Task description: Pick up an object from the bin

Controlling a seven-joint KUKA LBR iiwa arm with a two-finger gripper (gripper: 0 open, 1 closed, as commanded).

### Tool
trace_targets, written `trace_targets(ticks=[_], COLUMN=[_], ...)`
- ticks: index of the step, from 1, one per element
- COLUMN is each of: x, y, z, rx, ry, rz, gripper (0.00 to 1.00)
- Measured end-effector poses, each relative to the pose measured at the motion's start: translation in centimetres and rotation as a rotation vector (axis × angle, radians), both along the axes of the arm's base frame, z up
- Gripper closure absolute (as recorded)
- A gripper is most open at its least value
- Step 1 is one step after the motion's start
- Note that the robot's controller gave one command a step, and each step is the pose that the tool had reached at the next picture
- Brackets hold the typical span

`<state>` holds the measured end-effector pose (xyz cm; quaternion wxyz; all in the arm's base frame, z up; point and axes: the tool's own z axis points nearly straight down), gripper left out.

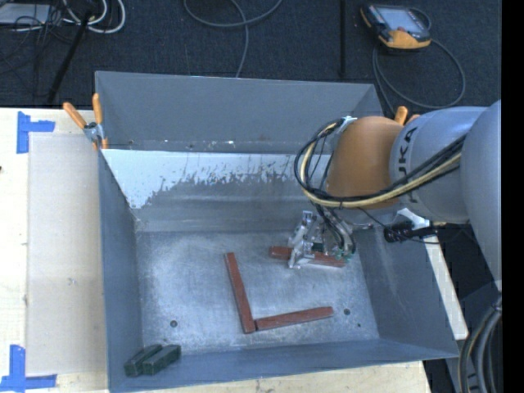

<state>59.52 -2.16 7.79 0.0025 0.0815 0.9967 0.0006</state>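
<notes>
My gripper [304, 254] is down on the bin floor at the right of the middle, under the orange wrist cover. Its metal fingers [300, 248] stand on either side of a short reddish-brown stick [281, 253] that lies flat there, one end poking out to the left and the other end [332, 261] to the right. The stick rests on the floor, not lifted. How close the fingers are to each other I cannot make out.
Two more reddish-brown sticks lie in an L nearer the front: one [239, 292] runs front to back, the other [293, 318] runs to the right. Two dark green blocks lie in the front left corner.
</notes>
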Motion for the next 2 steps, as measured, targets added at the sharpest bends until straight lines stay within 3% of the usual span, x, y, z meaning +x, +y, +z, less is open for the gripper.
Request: trace_targets(ticks=[1,2], x=[0.0,-1.7], y=[0.0,-1.9], z=[0.0,17.1], rx=[0.000,-0.001], ry=[0.000,0.000], rz=[0.000,-0.131], gripper=[1.00,1.00])
